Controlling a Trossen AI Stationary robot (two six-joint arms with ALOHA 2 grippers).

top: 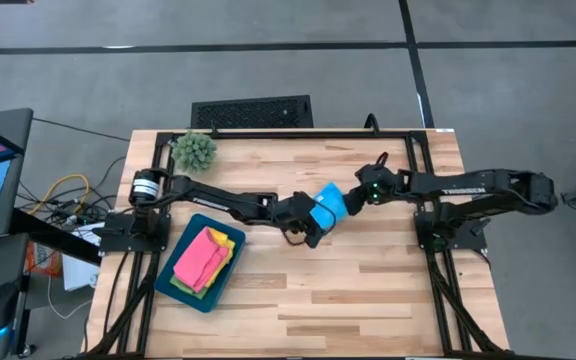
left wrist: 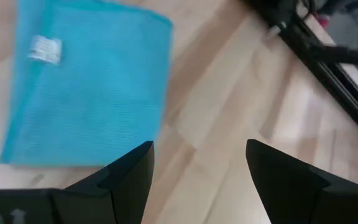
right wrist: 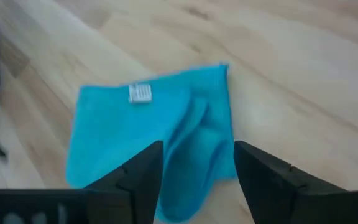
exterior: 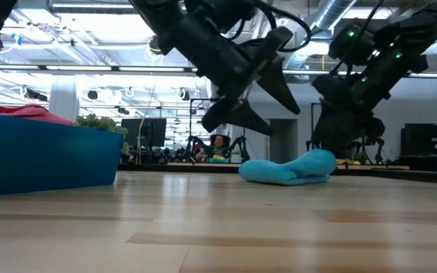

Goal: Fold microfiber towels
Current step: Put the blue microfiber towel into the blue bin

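A light blue microfiber towel (top: 328,203) lies folded on the wooden table's middle, its white tag (right wrist: 140,93) facing up; one edge is bunched into a soft hump (exterior: 317,161). My left gripper (left wrist: 197,146) hangs open over bare wood just beside the towel (left wrist: 86,81), toward the table's near side (top: 306,232). My right gripper (right wrist: 197,146) is open, its fingers at the towel's bunched edge (right wrist: 194,155), on the towel's right (top: 351,203). Pink (top: 203,255), yellow (top: 226,240) and green (top: 182,281) towels lie stacked in the teal tray (top: 171,287). My right gripper slants down from the table's right, its open fingers at the blue towel's bunched edge (right wrist: 191,168). I cannot tell whether they touch it. The towel lies on the table.
The teal tray (exterior: 44,155) sits near the table's left front. A spiky green plant ball (top: 195,150) stands at the far left corner. A black frame rail (left wrist: 328,56) runs along the table's far and side edges. Bare wood lies toward the near edge (top: 368,300).
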